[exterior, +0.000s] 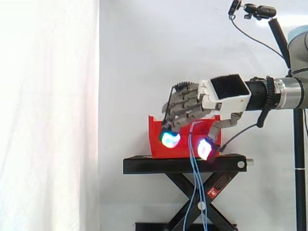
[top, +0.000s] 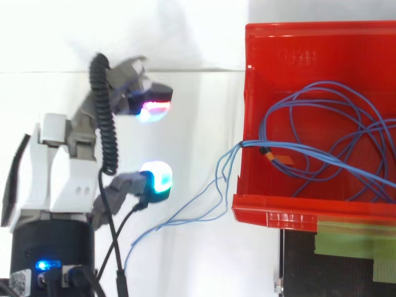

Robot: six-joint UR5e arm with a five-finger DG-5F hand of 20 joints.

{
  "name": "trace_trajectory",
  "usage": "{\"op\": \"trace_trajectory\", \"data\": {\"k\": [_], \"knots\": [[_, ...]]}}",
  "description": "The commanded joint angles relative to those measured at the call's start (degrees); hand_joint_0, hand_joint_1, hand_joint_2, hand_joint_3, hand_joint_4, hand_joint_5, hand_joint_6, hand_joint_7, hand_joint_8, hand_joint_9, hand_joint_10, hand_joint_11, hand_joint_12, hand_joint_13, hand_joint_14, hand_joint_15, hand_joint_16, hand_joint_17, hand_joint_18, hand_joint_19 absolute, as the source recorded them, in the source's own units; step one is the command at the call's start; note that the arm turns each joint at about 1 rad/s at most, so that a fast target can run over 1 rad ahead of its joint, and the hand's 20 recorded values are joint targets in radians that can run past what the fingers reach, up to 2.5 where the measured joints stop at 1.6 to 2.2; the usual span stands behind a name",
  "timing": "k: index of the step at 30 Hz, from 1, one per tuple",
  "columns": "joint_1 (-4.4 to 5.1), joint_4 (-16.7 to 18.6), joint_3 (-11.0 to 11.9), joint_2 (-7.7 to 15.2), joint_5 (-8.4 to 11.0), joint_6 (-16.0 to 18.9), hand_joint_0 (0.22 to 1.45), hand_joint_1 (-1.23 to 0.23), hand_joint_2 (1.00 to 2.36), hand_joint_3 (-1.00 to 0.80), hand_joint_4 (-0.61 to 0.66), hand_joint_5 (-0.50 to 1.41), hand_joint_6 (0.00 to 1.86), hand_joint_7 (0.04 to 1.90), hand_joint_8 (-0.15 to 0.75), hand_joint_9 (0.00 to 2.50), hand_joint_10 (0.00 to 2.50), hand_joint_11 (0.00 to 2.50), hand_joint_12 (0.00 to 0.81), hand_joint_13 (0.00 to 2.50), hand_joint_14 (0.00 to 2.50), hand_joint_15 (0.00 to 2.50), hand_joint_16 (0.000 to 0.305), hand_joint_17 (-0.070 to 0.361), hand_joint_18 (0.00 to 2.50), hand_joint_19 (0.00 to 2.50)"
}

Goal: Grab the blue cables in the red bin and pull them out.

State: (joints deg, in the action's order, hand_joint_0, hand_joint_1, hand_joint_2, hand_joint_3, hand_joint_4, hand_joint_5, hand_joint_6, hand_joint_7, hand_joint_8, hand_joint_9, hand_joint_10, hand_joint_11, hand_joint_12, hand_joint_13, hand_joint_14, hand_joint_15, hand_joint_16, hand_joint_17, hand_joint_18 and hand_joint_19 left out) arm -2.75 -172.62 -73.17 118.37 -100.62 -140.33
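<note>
Since the hand (top: 59, 167) sits outside the bin (top: 309, 37), off its near wall, the coming grasp turns on the cables (top: 328, 124) lying ahead of the fingertips (top: 156, 179), toward and inside the bin. Fingers are loosely bent and the pads are apart, with nothing pinched between them. The bulk of the cables is a loose coil of thin blue loops on the bin floor. A few strands cross the wall and trail out past the cyan pad, near it, with no contact seen. From the side, those strands hang almost straight down past the stand (exterior: 183, 163), between the two glowing pads. Judgement: the hanging strands are the nearest grip point, and being slack and thin they are likely to slip.
</note>
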Motion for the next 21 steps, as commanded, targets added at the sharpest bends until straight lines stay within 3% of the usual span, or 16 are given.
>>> {"op": "trace_trajectory", "data": {"k": [1,8,15,21], "knots": [[-0.06,-11.9,0.4,0.0,0.25,9.6,0.78,-0.99,1.00,-1.00,0.20,0.62,0.01,0.66,0.258,0.65,0.02,0.61,0.360,0.48,0.01,0.33,0.049,0.110,0.43,0.42],[-0.06,-6.4,0.4,0.8,0.25,4.9,0.78,-0.98,1.00,-1.00,0.19,0.61,0.01,0.65,0.257,0.65,0.02,0.61,0.362,0.48,0.01,0.33,0.049,0.111,0.43,0.43],[-0.15,-5.6,0.4,2.1,-0.01,3.8,0.78,-0.98,1.00,-1.00,0.19,0.60,0.01,0.65,0.258,0.65,0.02,0.60,0.361,0.48,0.01,0.33,0.049,0.110,0.43,0.43],[-0.50,-5.4,0.4,2.1,-0.01,-3.6,0.78,-0.98,1.00,-1.00,0.19,0.61,0.01,0.66,0.257,0.64,0.02,0.60,0.359,0.47,0.01,0.33,0.049,0.111,0.43,0.43]]}}
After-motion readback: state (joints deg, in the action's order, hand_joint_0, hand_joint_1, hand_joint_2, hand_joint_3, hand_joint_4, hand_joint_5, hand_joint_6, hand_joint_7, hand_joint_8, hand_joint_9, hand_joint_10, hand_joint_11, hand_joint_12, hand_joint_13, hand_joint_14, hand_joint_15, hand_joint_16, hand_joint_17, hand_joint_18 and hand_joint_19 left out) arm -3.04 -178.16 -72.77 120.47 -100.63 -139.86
